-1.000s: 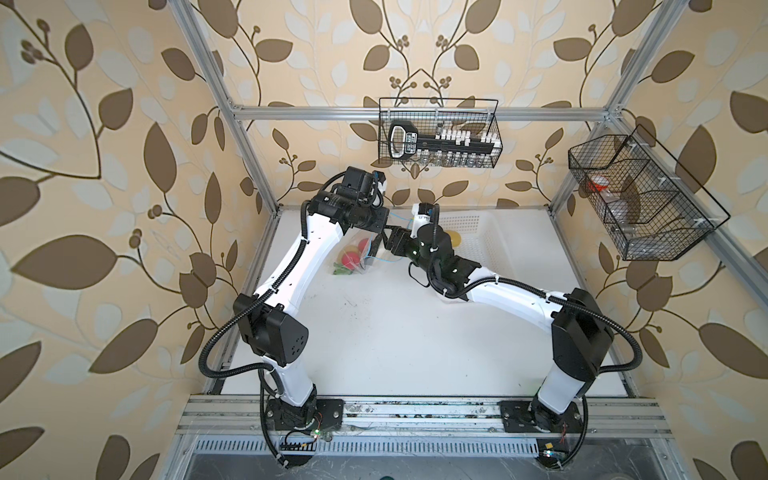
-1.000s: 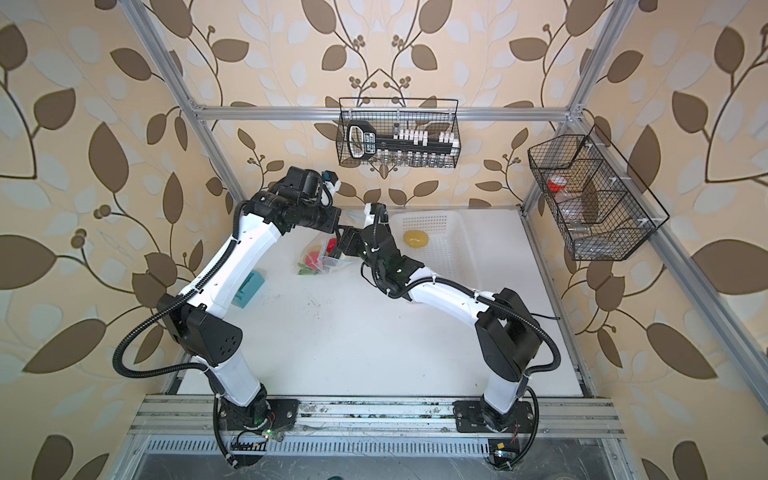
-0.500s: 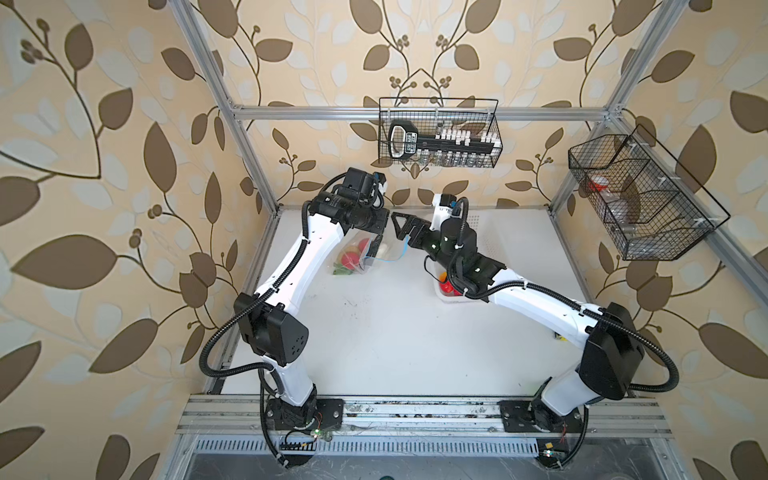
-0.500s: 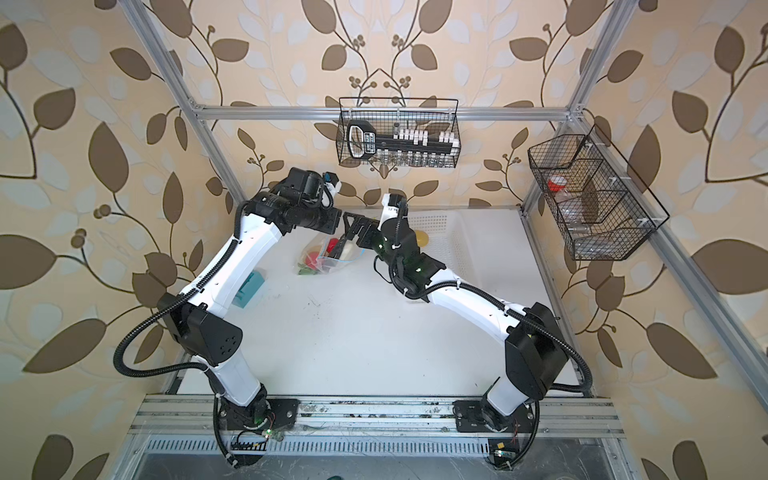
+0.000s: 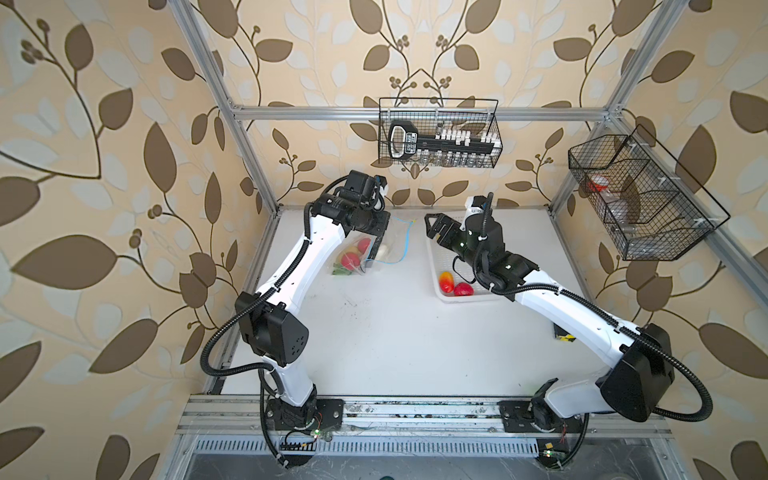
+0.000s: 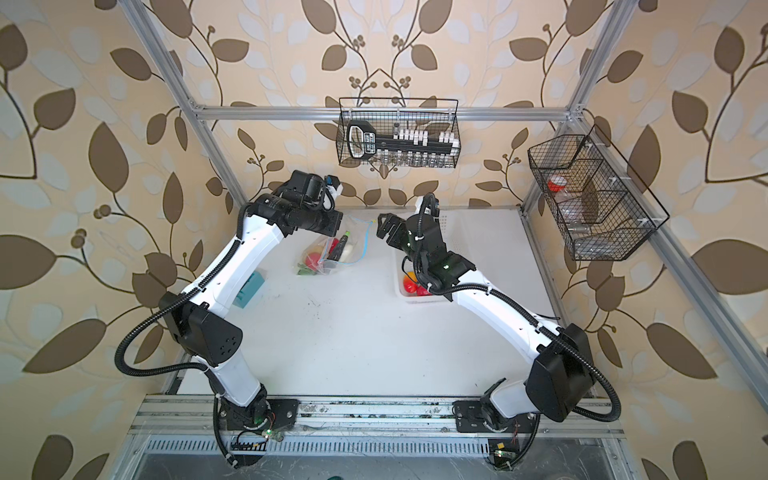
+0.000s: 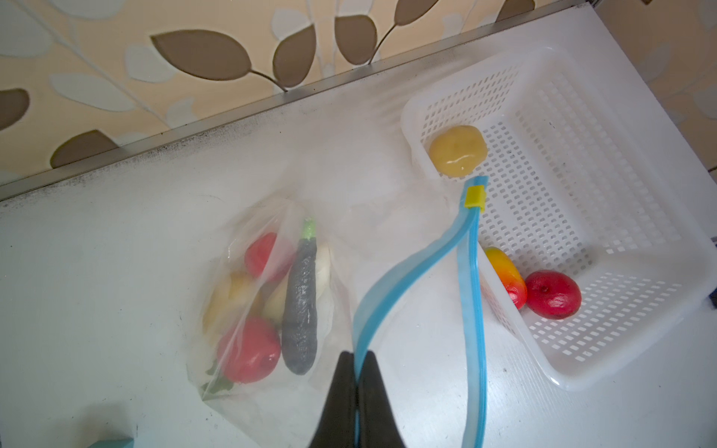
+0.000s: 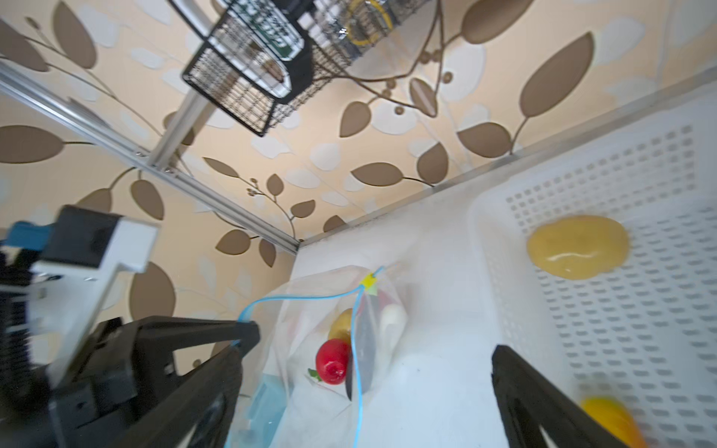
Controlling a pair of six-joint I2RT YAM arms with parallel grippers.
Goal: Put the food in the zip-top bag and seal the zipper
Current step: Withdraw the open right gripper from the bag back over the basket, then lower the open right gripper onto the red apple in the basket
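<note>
The clear zip-top bag (image 7: 271, 302) lies at the back left of the table (image 5: 374, 332) with its mouth open. My left gripper (image 7: 356, 355) is shut on one lip of the blue zipper (image 7: 471, 310) and holds it up. Inside the bag are a dark eggplant (image 7: 299, 306), two red tomatoes (image 7: 250, 349), a potato (image 7: 229, 294), a white cabbage (image 7: 324, 263) and a green leaf (image 7: 221, 384). The white basket (image 7: 620, 349) holds a potato (image 7: 458, 149), a mango (image 7: 506, 277) and a red fruit (image 7: 553, 294). My right gripper (image 5: 432, 226) hovers open and empty between bag and basket.
A teal block (image 6: 249, 286) lies by the left arm. Two black wire baskets hang on the walls, one at the back (image 5: 438, 133) and one at the right (image 5: 640, 199). A small black and yellow item (image 5: 563, 334) lies under the right arm.
My right gripper has drawn back from the bag's mouth toward the basket and its jaws have opened wide. The left gripper keeps its hold on the zipper lip in the same place.
</note>
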